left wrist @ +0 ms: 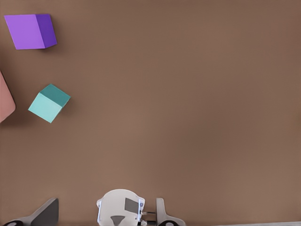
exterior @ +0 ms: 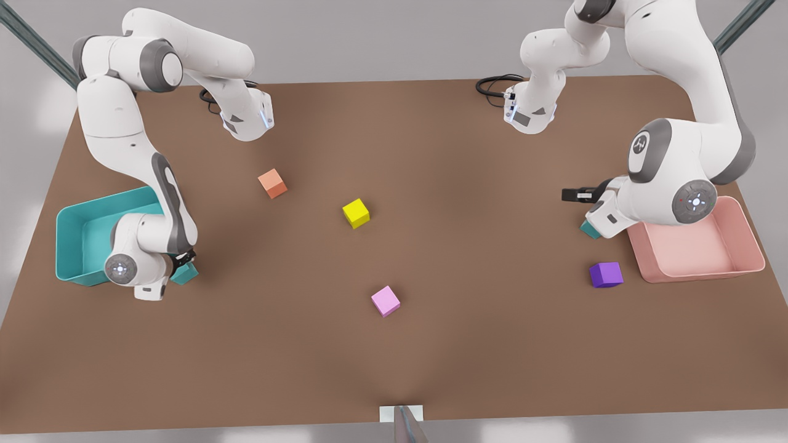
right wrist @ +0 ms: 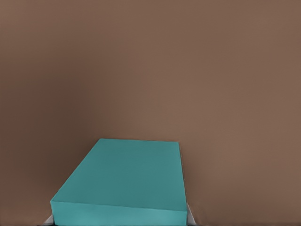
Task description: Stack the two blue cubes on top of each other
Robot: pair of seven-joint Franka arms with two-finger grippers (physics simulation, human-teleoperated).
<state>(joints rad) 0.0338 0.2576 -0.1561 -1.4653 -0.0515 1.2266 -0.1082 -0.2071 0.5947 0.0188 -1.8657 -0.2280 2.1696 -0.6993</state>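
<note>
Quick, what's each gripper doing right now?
Left gripper: open, empty.
Right gripper: closed, holding a blue cube.

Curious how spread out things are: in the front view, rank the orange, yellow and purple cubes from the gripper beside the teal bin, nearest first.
From the right gripper:
1. orange cube, farther back
2. yellow cube, mid-table
3. purple cube, beside the pink bin
</note>
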